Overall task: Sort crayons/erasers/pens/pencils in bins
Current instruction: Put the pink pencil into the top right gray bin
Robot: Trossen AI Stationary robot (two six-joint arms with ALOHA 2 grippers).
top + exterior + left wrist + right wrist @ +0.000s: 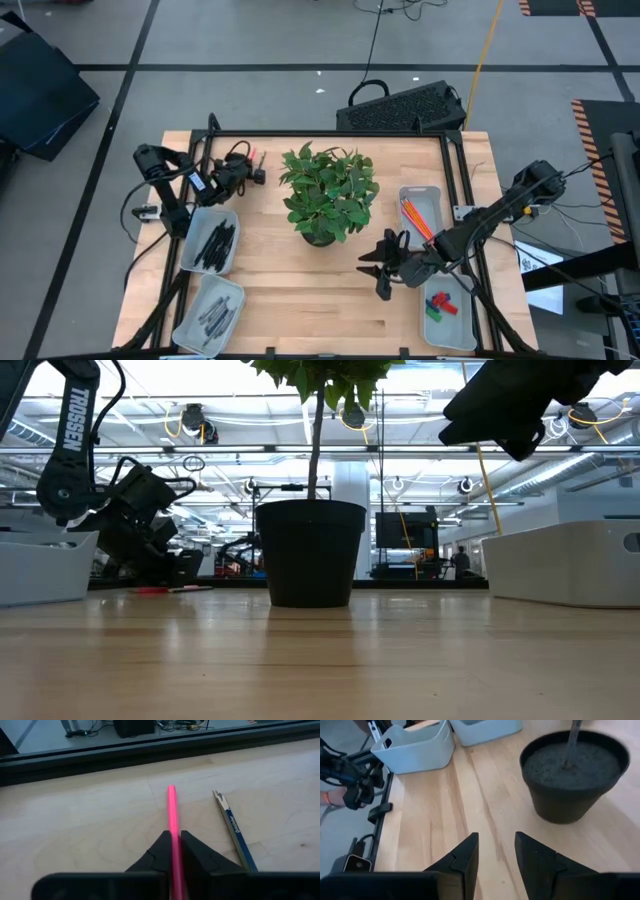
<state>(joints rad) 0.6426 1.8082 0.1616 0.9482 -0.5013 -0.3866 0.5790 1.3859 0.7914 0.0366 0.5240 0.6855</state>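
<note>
1. The four bins (pixel 420 195) are loaded: pens (pixel 212 245) at 8 o'clock, pencils (pixel 415 220) at 3 o'clock, erasers (pixel 440 306) at 5 o'clock.
2. Right gripper (pixel 385 272), fingers parted and empty, waits at 5 o'clock of the plant pot (pixel 318 238).
3. Left gripper (pixel 250 170), at 11 o'clock, is clamped on a pink pencil (pixel 172 820).
4. Remaining, by judgement: this pencil and the blue pencil (pixel 235 827) beside it.

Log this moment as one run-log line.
left gripper: shut on pink pencil, far-left table | right gripper: open, empty, near pot | blue pencil: loose on table
</note>
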